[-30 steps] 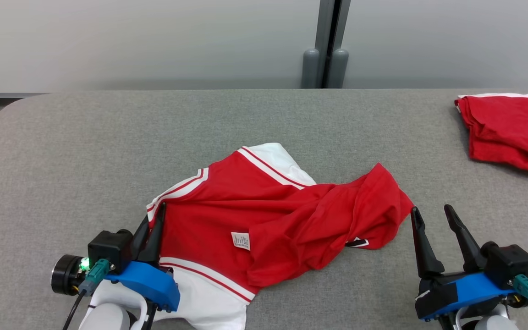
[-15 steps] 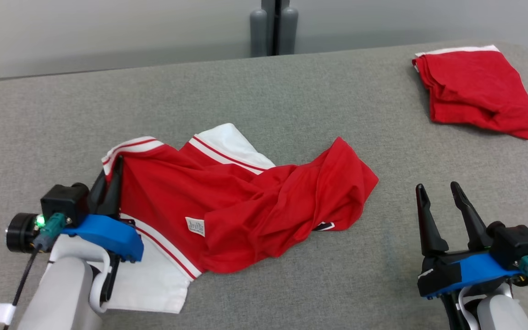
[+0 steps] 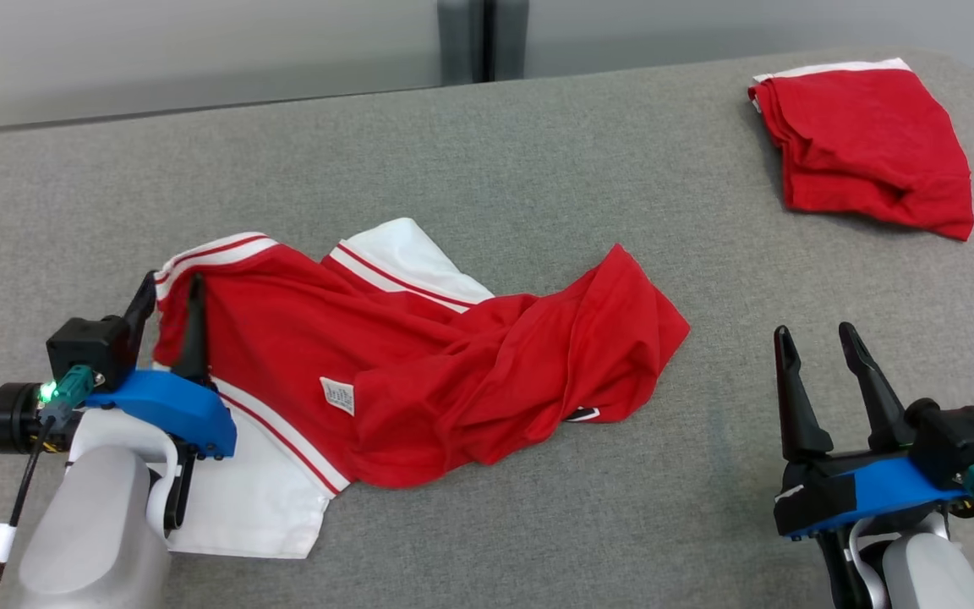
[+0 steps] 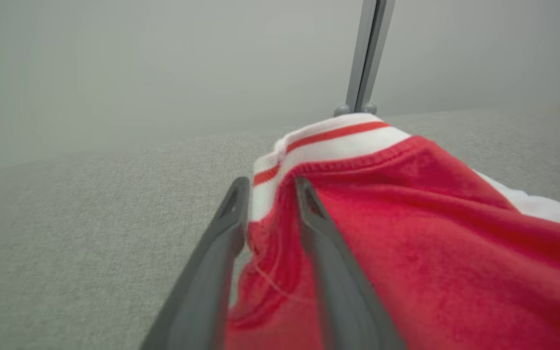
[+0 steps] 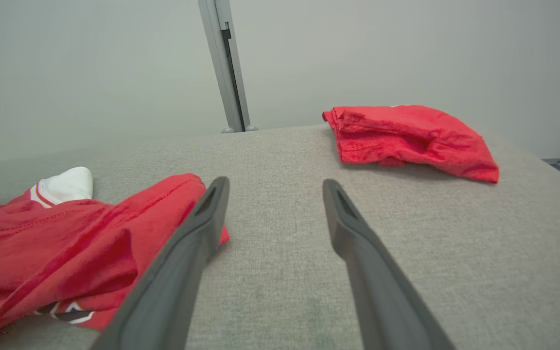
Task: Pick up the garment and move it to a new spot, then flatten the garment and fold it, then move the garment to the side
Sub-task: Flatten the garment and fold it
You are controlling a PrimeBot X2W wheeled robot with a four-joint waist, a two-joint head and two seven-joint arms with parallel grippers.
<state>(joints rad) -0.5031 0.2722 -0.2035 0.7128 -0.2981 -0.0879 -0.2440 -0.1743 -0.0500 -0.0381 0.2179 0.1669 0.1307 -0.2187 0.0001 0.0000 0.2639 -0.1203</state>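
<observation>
Noting left gripper (image 3: 170, 306) now parted, loosing the striped edge (image 4: 328, 133) it pinched a second ago, I judge the garment (image 3: 453, 364), crumpled on the table (image 3: 538, 152), is placed and ready for flattening; right gripper (image 3: 815, 334) hangs wide, empty.

The print on the small white label (image 3: 337, 396) of the red-and-white garment (image 3: 453, 355) is too small to read. A dark-and-white mark (image 3: 582, 414) at its near edge is mostly tucked under a fold. The left forearm (image 3: 90, 541), cut off by the head view's bottom edge, covers the near left corner of the white sleeve (image 3: 250, 507). In the left wrist view the striped edge lies between the fingers of the left end effector (image 4: 271, 187), but whether either finger touches it cannot be told; the cloth runs off the right and bottom edges. The worktop (image 3: 538, 152) is cut off left, right and near.
</observation>
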